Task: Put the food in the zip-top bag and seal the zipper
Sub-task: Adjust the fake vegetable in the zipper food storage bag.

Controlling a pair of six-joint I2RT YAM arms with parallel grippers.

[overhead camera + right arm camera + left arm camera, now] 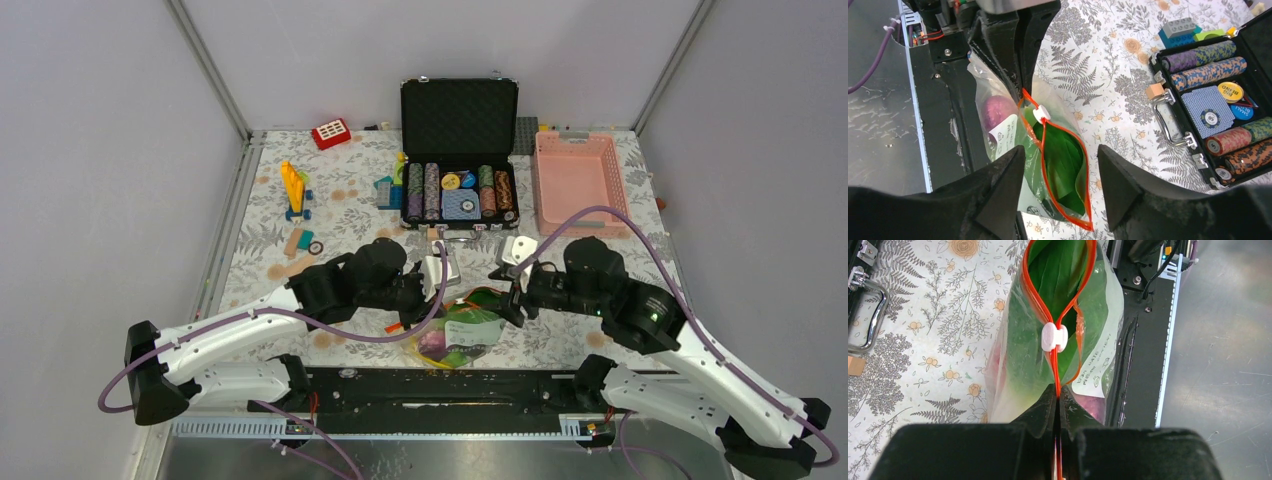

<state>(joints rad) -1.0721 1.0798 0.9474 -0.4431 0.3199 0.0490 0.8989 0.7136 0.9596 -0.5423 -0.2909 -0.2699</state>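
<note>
Alignment is what I'm watching. The orange-red zipper strip (1030, 290) of the clear floppy zip-top bag (1010, 390) runs in a straight line from my left gripper (1057, 392) away toward my right gripper (1060, 150), so its long axis joins the two, and the bag lies between them.

The left gripper is pinched tight on its end of the strip, with nothing but plastic between the jaws. Just ahead of its fingertips sits the small white plastic slider (1054, 337). Beyond the slider the two lips bow apart, so most of the mouth is open.

Inside I can see the green leafy toy cabbage (1060, 270) and, down beside the left fingers, the purple toy ball (997, 111). I can't make out the other pieces.

The right gripper hangs with its jaws wide and holds nothing. It is over the open end of the mouth, with the strip passing below and between its fingers. From there the slider lies straight ahead, close to the left fingertips.

I judge sealing to be the step in hand. The right arm is the free one. It would need to reach forward along the strip, close on the slider and draw it back toward itself, with the left end as the anchor.
</note>
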